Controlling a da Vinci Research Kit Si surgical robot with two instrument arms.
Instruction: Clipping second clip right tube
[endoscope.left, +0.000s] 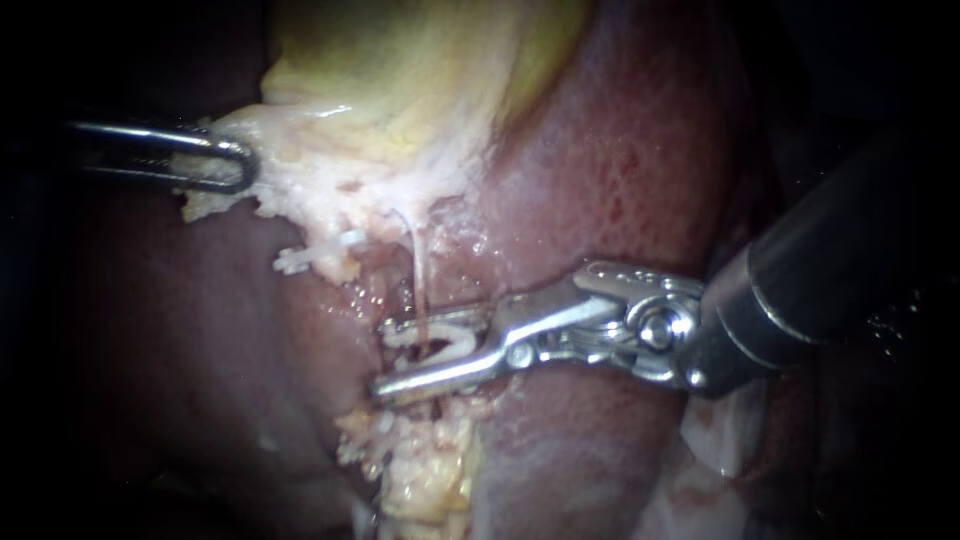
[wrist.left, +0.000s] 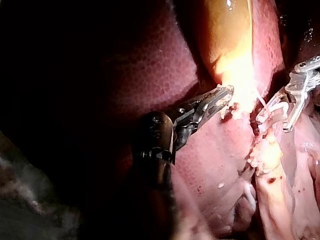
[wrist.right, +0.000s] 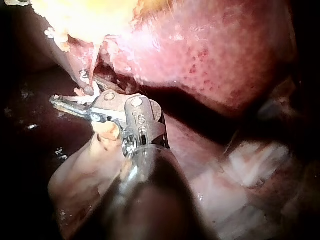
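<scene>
Clasping clip (endoscope.left: 432, 338) astride right tube (endoscope.left: 414, 265), right instrument (endoscope.left: 380, 358), left instrument (endoscope.left: 235, 165) clasping gallbladder (endoscope.left: 400, 80)

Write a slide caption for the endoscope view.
Left instrument holds the gallbladder's pale edge while right instrument straddles a thin tube with a white clip.

This is a surgical bench seen from very close. Every view is filled by a wet, dark-red, finely mottled liver (endoscope.left: 620, 170) and a glistening yellow-green gallbladder (endoscope.left: 400, 70), brightly lit with blackness all round. Two slender steel tools confirm the setting. The left instrument (endoscope.left: 240, 165) pinches the gallbladder's pale edge, and the right instrument (endoscope.left: 383, 360) holds a small white clip (endoscope.left: 445, 340) between its jaws.
</scene>
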